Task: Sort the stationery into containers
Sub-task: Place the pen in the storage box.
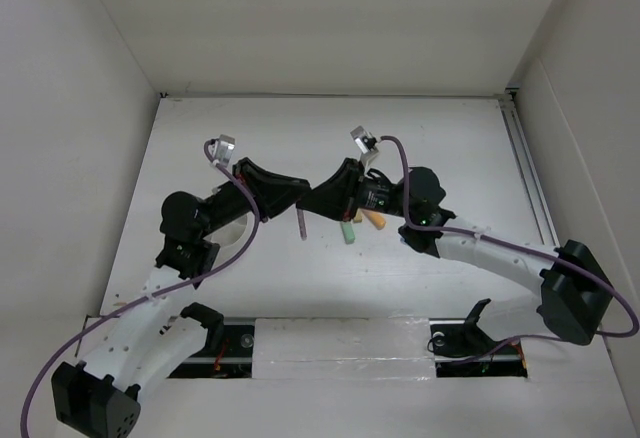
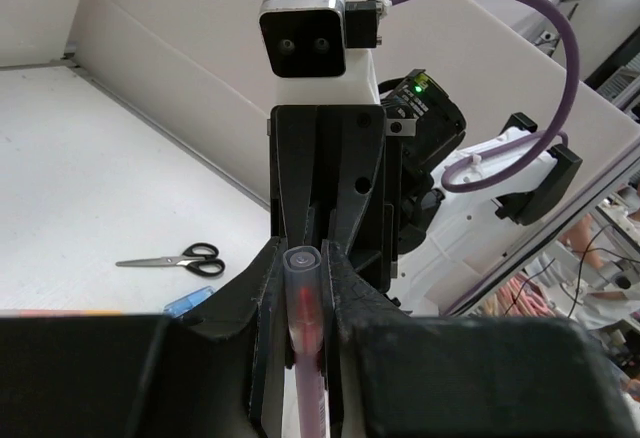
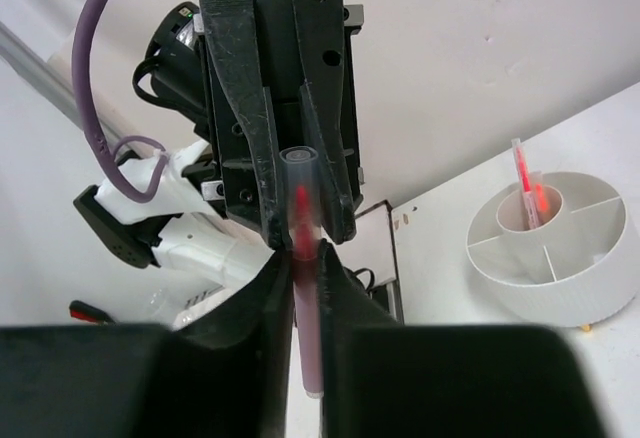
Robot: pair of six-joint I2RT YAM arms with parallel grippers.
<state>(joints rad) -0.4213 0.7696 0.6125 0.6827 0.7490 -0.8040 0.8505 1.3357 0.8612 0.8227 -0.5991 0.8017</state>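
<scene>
Your left pincer (image 2: 302, 283) was clamped on a red pen (image 2: 305, 323), and your right pincer (image 3: 305, 273) gripped that same pen from the opposite side (the two met nose to nose above the middle of the table (image 1: 450, 148)). The pen hung clear of the surface. The white divided tub (image 3: 600, 293) stood on the table, a second pen (image 3: 530, 183) leaning in its central cup. Scissors (image 2: 170, 258), a blue marker (image 2: 188, 301), a green marker (image 1: 349, 230) and an orange marker (image 1: 377, 220) lay on the table.

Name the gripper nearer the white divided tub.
Left. The left gripper is right of the white divided tub, its arm above it; the right gripper sits farther right.
</scene>
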